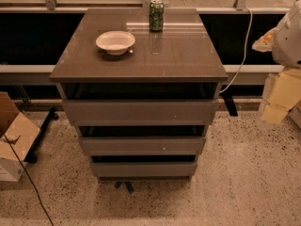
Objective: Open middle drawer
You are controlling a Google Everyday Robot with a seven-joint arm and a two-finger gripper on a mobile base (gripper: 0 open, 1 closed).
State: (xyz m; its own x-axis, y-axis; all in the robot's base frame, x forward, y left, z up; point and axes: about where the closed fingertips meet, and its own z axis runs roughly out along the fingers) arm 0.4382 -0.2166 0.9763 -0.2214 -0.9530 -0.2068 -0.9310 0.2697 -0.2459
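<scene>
Cardboard box on floor, near left. Cabinet centre. Middle drawer is second of three fronts, seemingly shut, dark gap above it. Gripper at right edge, well apart from cabinet; whether wide or closed, cannot tell. Step: approach, no contact yet. Next move: swing in, hook upper lip of handleless front, pull straight out. Farther back, bowl and can on top.

No readable text anywhere; end effector at right edge.
</scene>
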